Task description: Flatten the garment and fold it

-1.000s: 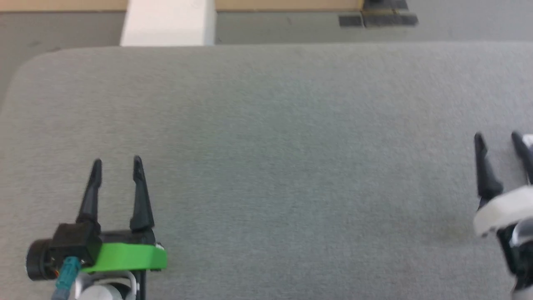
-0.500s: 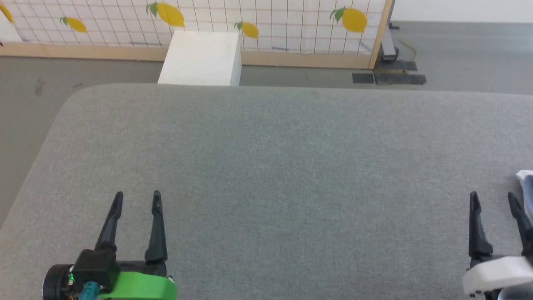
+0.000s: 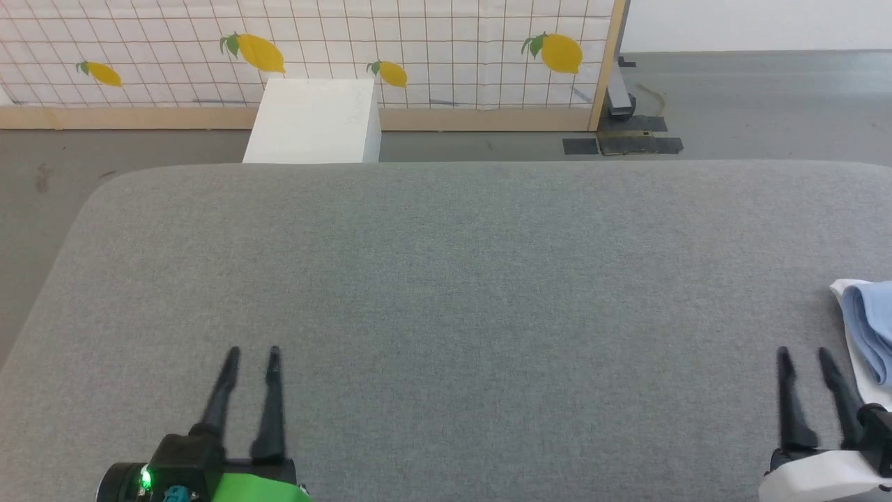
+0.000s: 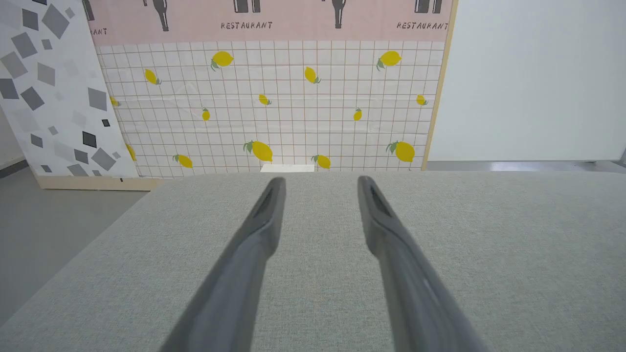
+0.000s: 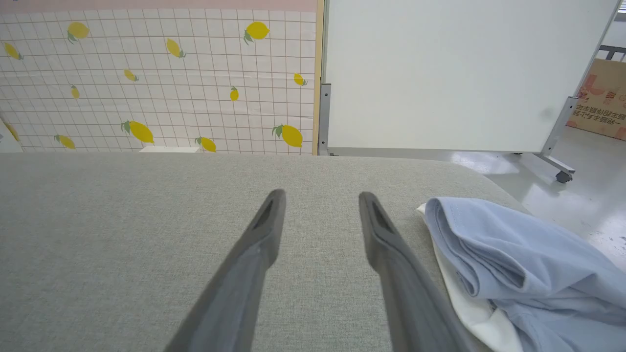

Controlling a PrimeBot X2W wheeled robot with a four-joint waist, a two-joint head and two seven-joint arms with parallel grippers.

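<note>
The light blue garment (image 3: 864,324) is seen bunched at the right edge of the grey counter (image 3: 446,265), just beside the outer side of the right tool (image 3: 803,353), while the left tool (image 3: 253,351) is held well apart near the front left corner, both with fingers parted and empty.

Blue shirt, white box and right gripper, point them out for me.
blue shirt (image 5: 513,254), right wrist view, bunched top fold.
white box (image 3: 313,122), head view, top face.
right gripper (image 3: 803,353), head view, midway between fingertips.
</note>
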